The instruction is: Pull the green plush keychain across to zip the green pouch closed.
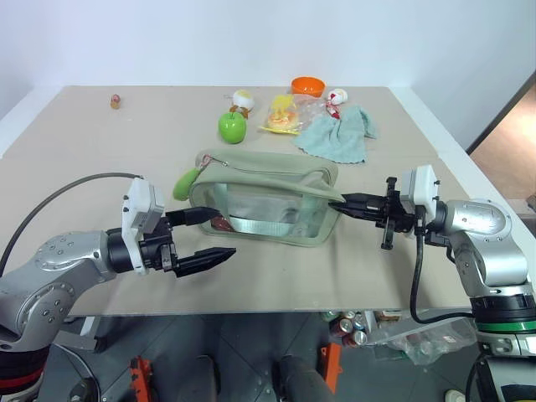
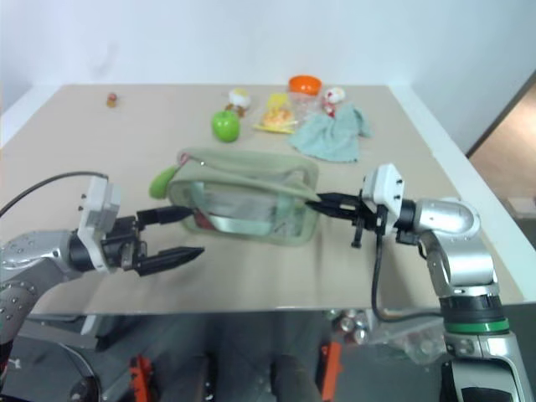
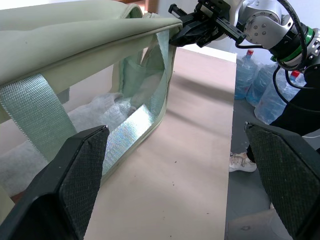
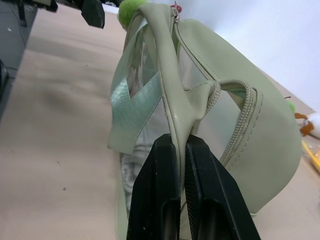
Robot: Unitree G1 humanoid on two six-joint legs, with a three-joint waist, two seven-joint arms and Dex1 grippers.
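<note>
The green pouch (image 1: 264, 197) sits mid-tabletop, near the front edge. The right gripper (image 1: 345, 203) has its fingers clamped on the pouch's end fabric. The left gripper (image 1: 203, 236) has its fingers wide apart just short of the green plush keychain (image 1: 186, 182) at the pouch's far end. That thin pinch could slip, dragging the pouch when the keychain is pulled. A green apple (image 1: 232, 126), teal cloth (image 1: 339, 136) and orange bowl (image 1: 307, 85) lie toward the back edge, well apart; nothing blocks the zipper's path.

Bright, even light fills the room — soft, faint shadows lie on the counter (image 1: 276, 276) under the green pouch (image 1: 266, 194). The white wall behind is washed out. In the left wrist view the near fingers (image 3: 80, 172) loom large and slightly soft — the background stays clear.
</note>
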